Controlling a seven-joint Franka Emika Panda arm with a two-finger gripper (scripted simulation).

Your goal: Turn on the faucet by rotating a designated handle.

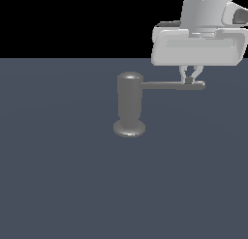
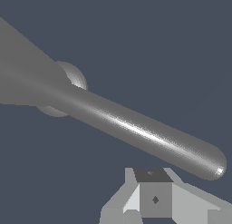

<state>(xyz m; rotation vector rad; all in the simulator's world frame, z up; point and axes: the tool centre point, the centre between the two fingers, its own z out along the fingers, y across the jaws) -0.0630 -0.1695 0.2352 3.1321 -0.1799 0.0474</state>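
Here the end effector (image 1: 190,80) is seen nearly closed, touching the handle (image 1: 169,86) tip directly below it, without clamping; a sideways push around the faucet (image 1: 130,105) is judged next.

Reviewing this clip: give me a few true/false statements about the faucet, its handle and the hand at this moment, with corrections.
1. The faucet stands upright on its round base. True.
2. The handle sticks out toward the exterior view's left. False: it points to the exterior view's right.
3. The hand is at the handle's tip end. True.
4. The hand is beside the faucet's base. False: it is up at handle height, away from the body.
5. The handle is thicker than the faucet's body. False: far thinner.
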